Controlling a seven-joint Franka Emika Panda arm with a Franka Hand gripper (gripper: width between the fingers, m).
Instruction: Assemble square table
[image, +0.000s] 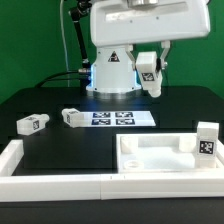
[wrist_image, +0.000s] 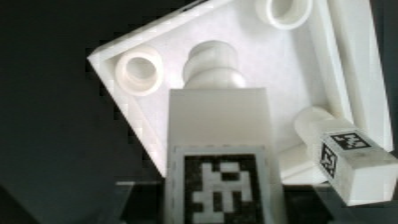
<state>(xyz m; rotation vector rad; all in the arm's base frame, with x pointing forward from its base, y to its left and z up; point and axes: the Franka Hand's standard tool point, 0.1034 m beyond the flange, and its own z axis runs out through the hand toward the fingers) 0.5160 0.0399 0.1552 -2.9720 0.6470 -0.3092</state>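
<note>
While the jaws are clamped on one leg (wrist_image: 217, 120), held up off the bench (image: 55, 98), the leg looks light, hard and a bit slippery, best gripped on its flat sides, and the tabletop (wrist_image: 187, 38) with its corner hole (wrist_image: 139, 68) lies below the jaws.

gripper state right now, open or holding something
Gripper: closed, holding a short white plastic block leg with a black-and-white tag.
</note>
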